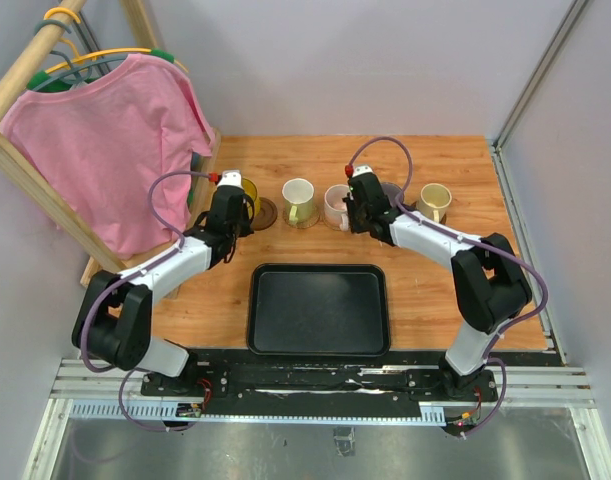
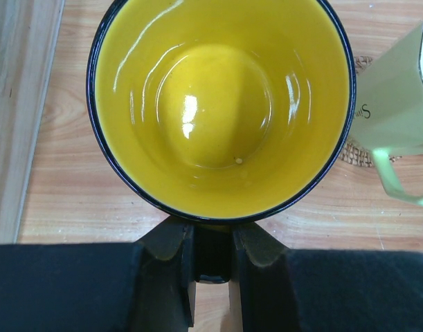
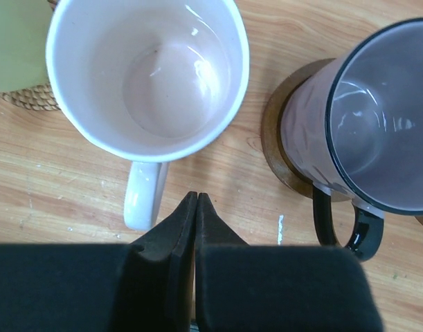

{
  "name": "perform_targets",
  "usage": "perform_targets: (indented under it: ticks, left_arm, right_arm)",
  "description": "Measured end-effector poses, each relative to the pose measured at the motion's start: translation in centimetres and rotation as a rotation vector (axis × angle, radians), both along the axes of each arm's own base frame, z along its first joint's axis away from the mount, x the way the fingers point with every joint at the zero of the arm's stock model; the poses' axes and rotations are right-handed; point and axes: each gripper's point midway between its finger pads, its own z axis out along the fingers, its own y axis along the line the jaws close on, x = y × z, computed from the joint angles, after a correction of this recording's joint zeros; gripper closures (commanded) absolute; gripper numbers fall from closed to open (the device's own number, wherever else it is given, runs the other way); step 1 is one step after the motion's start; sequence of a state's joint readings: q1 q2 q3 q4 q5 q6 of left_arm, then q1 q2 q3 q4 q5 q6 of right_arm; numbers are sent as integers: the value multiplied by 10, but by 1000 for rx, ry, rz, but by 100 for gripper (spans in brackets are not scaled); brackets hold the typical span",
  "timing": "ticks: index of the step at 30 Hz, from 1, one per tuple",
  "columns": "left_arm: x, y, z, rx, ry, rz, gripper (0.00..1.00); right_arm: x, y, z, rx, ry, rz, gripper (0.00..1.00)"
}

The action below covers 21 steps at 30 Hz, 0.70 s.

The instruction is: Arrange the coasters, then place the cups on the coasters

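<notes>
Wooden table [image 1: 435, 300], cups lined along its far side. The left gripper [image 2: 212, 238] pinches the yellow cup [image 2: 218, 104] by its dark handle, mostly hidden between the fingers. A pale green cup [image 2: 398, 90] is cut off. The right gripper [image 3: 196, 200], pressed together and empty, sits beside the handle of the pink cup [image 3: 149, 76]. The purple cup [image 3: 377, 117] hides most of a dark coaster [image 3: 275, 138].

Blk tray [image 1: 318, 310], yellow cup [image 2: 218, 104], pink cup [image 3: 149, 76].

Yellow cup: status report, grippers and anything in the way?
Left gripper shut on handle of yellow cup. Right gripper shut, empty, beside pink cup. Dark coaster shows at yellow cup's right edge; seating unclear. Pale green cup close on right.
</notes>
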State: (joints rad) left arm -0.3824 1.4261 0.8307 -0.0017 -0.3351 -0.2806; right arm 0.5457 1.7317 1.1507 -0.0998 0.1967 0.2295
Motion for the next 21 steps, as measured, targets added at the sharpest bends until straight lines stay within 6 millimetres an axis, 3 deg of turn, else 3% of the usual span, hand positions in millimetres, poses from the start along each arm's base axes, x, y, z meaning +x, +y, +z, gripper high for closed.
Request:
perform_targets:
  ticks: [21]
  left_arm:
    - [6, -1, -9, 4, 25, 1, 99]
  right_arm:
    - [2, 21, -4, 64, 23, 74, 99]
